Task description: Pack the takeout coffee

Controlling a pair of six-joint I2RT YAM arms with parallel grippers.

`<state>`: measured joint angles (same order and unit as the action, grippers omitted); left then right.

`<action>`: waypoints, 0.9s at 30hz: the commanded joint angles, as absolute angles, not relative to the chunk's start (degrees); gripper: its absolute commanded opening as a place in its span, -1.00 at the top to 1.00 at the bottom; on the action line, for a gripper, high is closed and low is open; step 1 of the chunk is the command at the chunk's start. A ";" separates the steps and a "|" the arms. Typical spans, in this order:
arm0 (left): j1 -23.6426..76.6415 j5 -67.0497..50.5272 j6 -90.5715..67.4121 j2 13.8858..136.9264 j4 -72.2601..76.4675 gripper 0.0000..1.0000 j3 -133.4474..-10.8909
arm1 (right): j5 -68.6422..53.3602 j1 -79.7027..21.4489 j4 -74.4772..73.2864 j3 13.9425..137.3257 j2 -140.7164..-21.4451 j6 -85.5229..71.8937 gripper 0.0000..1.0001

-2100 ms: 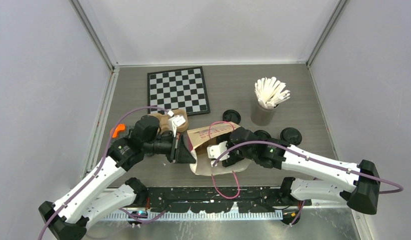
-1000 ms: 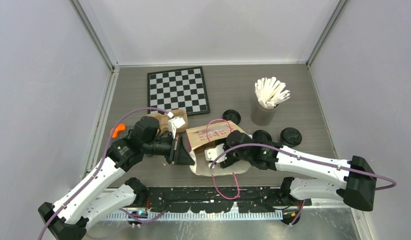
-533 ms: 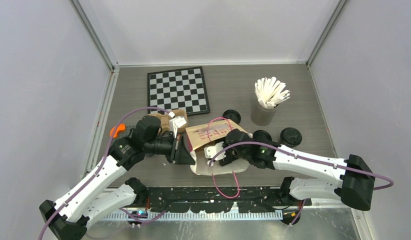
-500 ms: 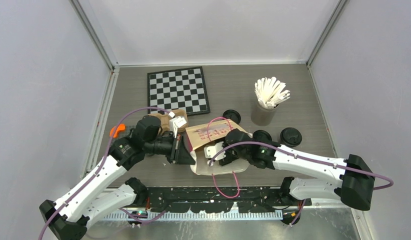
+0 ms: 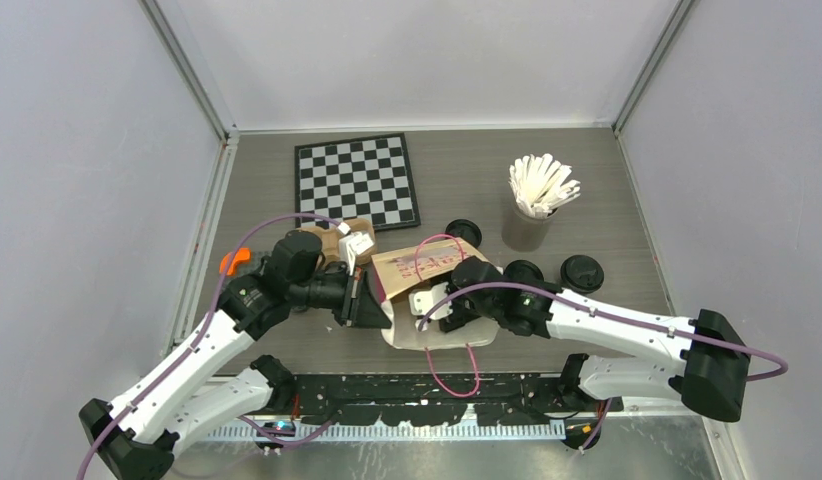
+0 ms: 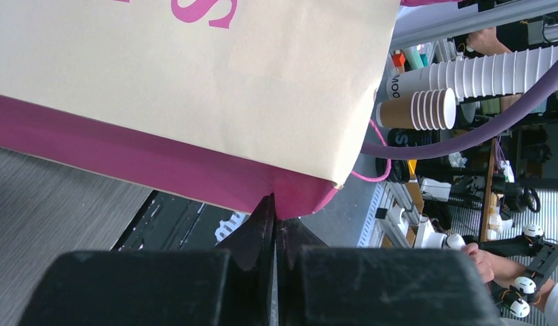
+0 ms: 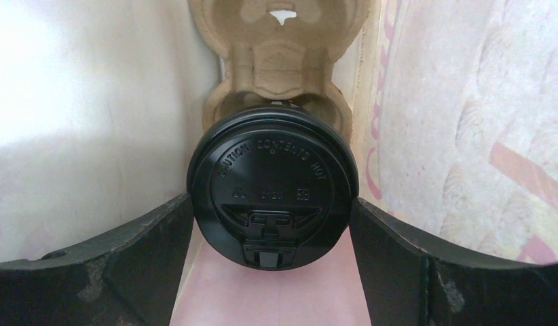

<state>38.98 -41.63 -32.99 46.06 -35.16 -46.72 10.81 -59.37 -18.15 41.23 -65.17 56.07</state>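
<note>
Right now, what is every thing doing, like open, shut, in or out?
paper bag: open.
pulp tray: inside the paper bag, far pocket empty.
lidded cup: lid on, seated in the pulp tray.
left jaws: shut on the paper bag.
right jaws: wide either side of the lidded cup, grip unclear.
stick cup: upright, full.

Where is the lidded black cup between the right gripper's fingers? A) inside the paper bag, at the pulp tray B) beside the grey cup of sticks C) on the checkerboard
A: the right wrist view shows the lidded cup between the paper bag walls, right at the pulp tray.
</note>
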 commanded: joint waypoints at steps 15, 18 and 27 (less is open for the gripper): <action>39.21 -41.97 -34.13 47.30 -33.52 0.94 -49.58 | 6.72 -58.87 -32.30 48.05 -60.69 55.55 -0.88; 39.20 -41.92 -33.54 47.81 -34.10 0.94 -49.69 | 5.71 -59.19 -33.37 49.08 -60.53 55.26 -0.81; 39.20 -41.66 -33.71 48.69 -34.02 0.95 -50.36 | 5.69 -59.22 -35.60 51.03 -59.83 54.16 -0.87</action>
